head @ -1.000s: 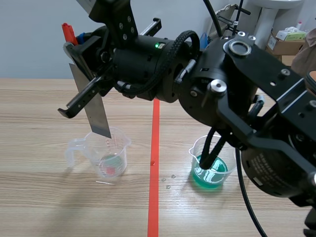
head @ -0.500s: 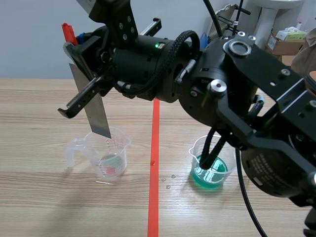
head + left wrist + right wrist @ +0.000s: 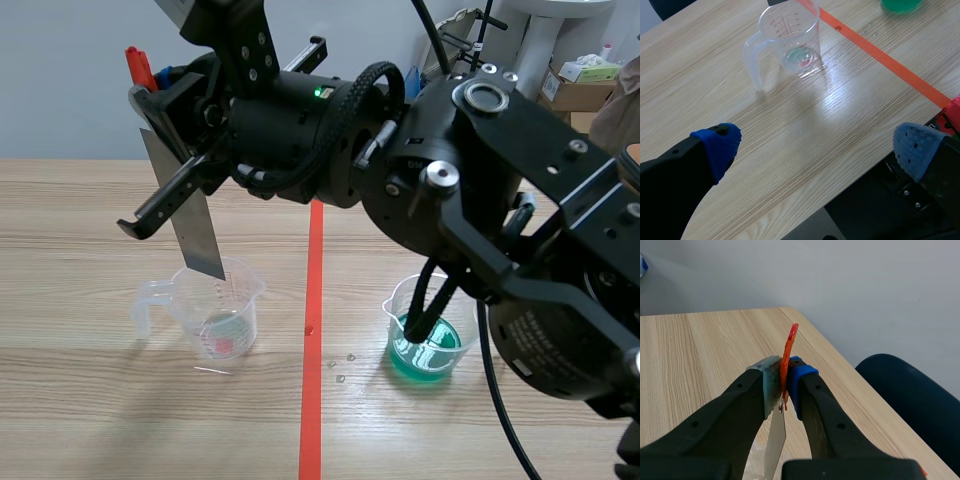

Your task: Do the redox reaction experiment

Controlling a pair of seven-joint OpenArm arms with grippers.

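A: Where's the right gripper (image 3: 782, 385) at?
B: Clamped on a metal strip (image 3: 195, 225). It pinches the top end, w/ a red-orange piece (image 3: 789, 347) sticking up alongside. The arm comes in from the right, and the gripper sits left of the tape line (image 3: 312, 330).
A: And the strip itself?
B: It hangs down, tilted a bit, w/ its lower end over the mouth of the clear measuring cup (image 3: 215, 310), approx. at rim level. Can't tell if it dips inside.
A: Anything in the cup?
B: A thin film of liquid at the bottom, greenish w/ a red tinge. The cup stands upright on the table (image 3: 80, 400), left of the tape, handle pointing away from it.
A: Left gripper (image 3: 817, 150)?
B: Spread wide, nothing btwn its blue pads (image 3: 717, 145). It's high over the table; the cup is ahead of it, well apart.
A: The other vessel?
B: A beaker (image 3: 430, 345) w/ green liquid, right of the tape — black cables (image 3: 425, 305) of the right arm hang in front of it. A few droplets (image 3: 340, 365) lie on the wood btwn tape and beaker.
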